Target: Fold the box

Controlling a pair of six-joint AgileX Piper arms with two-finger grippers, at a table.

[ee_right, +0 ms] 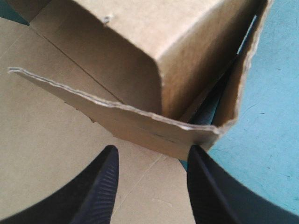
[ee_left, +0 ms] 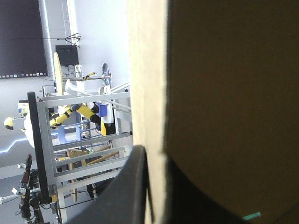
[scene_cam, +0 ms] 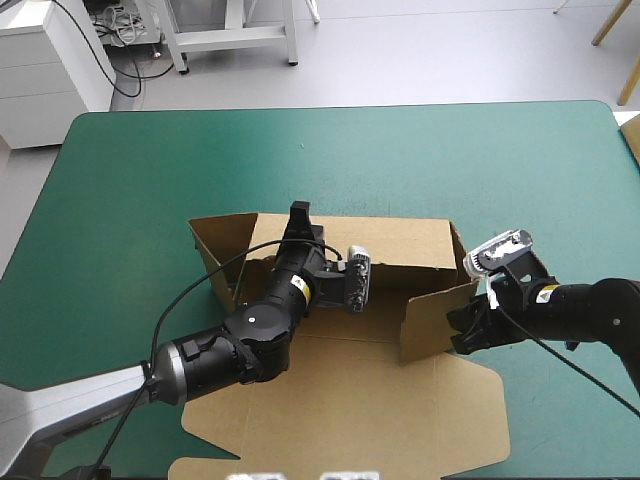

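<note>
The brown box lies at the table's near middle, with its back wall raised and its lid flat toward the front. My left gripper reaches over the floor to the back wall's top edge. In the left wrist view it is shut on the box, with the board's cut edge between the black fingers. My right gripper is at the half-raised right side wall. It stands open just short of that wall's edge, holding nothing.
A left side flap of the box stands partly raised. The teal-green cover stretches wide beyond the back wall and to both sides. The right arm lies close to the table's right edge.
</note>
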